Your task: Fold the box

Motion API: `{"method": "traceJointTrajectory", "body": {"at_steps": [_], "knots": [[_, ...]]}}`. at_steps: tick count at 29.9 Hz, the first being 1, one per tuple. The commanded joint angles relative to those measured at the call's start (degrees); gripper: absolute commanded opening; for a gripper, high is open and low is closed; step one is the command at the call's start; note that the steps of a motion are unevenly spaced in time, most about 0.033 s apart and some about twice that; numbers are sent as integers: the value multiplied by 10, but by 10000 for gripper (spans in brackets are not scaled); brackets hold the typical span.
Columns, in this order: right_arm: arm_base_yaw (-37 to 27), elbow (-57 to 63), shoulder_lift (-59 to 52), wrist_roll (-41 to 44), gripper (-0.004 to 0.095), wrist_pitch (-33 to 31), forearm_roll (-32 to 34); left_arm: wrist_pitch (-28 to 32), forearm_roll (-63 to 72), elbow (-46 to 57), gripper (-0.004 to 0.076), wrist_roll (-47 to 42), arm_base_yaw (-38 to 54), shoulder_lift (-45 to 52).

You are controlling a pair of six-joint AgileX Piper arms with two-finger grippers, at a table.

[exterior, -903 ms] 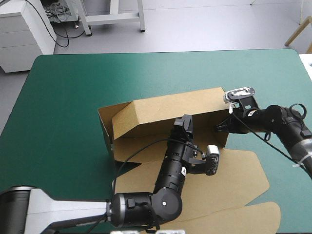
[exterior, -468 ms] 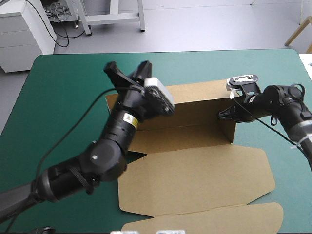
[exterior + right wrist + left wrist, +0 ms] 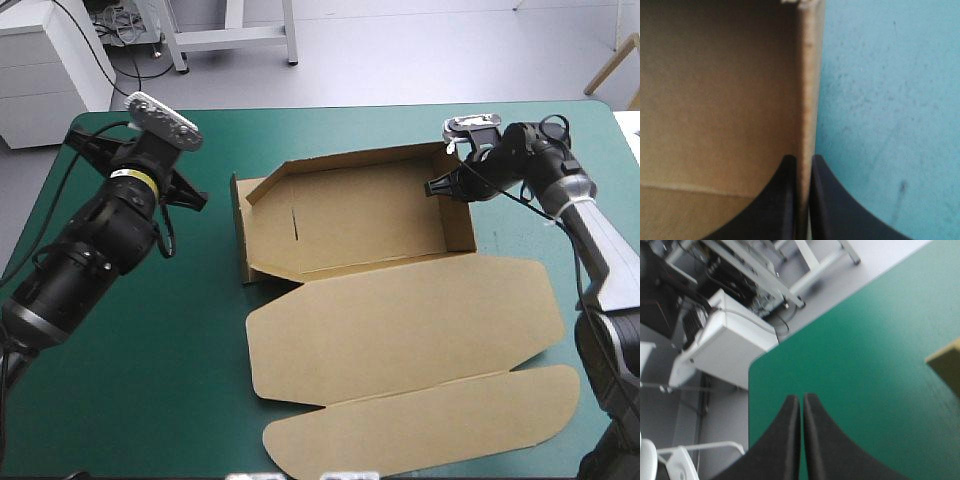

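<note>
My right claw point(image 3: 801, 159) is clamped on the box point(image 3: 370, 215): its fingers are nearly together with the upright end wall point(image 3: 809, 90) pinched between them, one finger inside the tray and one outside over the teal-green cover point(image 3: 150, 380). Out from there, the box stands as an open tray with its walls up, and the lid point(image 3: 400, 340) lies flat on the cover on the near side. My left claw point(image 3: 801, 399) is pressed together on nothing over the cover, well apart from the box, with one box corner off to its side.
</note>
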State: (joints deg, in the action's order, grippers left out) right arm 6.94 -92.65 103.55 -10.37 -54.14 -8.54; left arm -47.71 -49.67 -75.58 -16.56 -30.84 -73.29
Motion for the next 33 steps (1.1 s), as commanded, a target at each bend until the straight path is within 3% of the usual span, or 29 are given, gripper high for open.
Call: {"method": "traceJointTrajectory", "body": {"at_steps": [1, 11, 12, 18, 20, 33], "knots": [[-1, -56, 33, -1, 1, -3, 12, -4, 126, -16, 7, 109, 77, 17], [-1, -120, 88, -1, 34, 3, 21, -80, 395, -13, 7, 247, 227, 15], [-1, -124, 88, -1, 68, 0, 25, -83, 405, -13, 7, 254, 235, 15], [-1, -174, 88, 19, 494, -3, 36, -83, 416, -13, 7, 258, 247, 15], [-1, -193, 88, 16, 546, -6, 36, -83, 416, -13, 7, 258, 247, 15], [-1, -231, 44, 11, 551, -90, 72, -76, 418, -13, 7, 273, 250, 15]]}}
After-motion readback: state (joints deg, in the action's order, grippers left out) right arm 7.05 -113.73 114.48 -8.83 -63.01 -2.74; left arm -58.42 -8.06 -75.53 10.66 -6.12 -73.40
